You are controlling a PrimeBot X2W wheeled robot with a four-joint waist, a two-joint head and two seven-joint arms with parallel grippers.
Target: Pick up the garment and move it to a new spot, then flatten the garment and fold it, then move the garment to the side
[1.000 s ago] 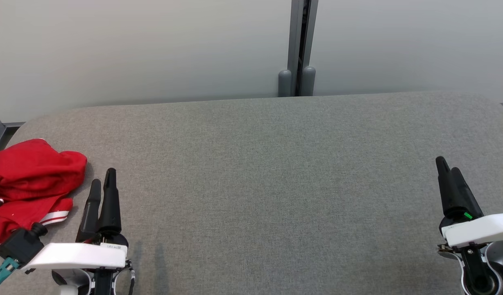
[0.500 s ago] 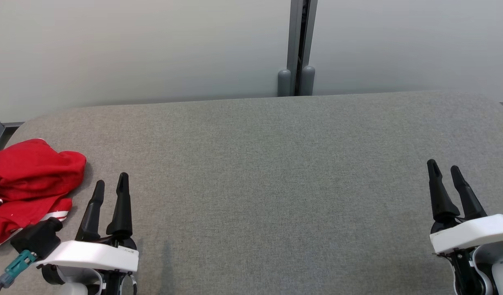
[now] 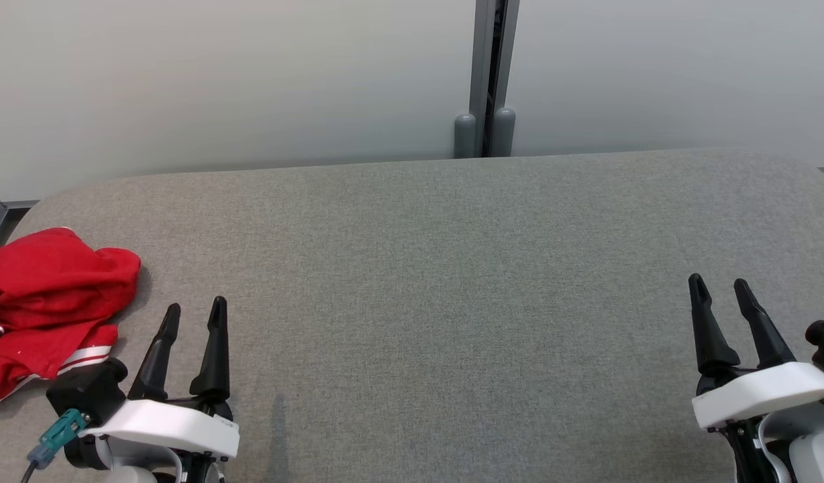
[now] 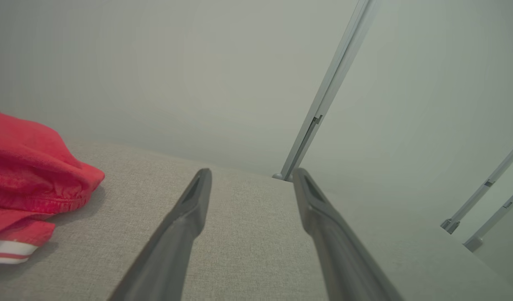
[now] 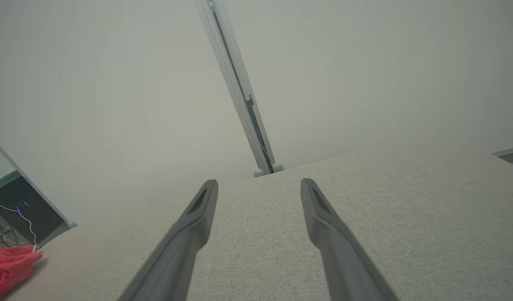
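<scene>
The garment [image 3: 46, 305] is red with white stripes and lies crumpled at the left edge of the grey table [image 3: 452, 268]. It also lies at the left of the left wrist view [image 4: 26, 179] and as a small red patch in the right wrist view [image 5: 10, 267]. My left gripper [image 3: 196, 308] stands open over the table just right of the garment, apart from it, nothing between its fingers [image 4: 185, 225]. Far to the right my right gripper [image 3: 718, 285] is open and empty too, its fingers [image 5: 189, 230] pointing at the table's far edge.
A pale wall runs behind the table, with a grey metal post [image 3: 486, 80] at its middle. The table's rounded left corner [image 3: 56, 198] lies just behind the garment. A black panel with cables [image 5: 18, 205] stands beyond the table's left end.
Both grippers have turned so the gap between their fingers now shows. The garment has not moved.
</scene>
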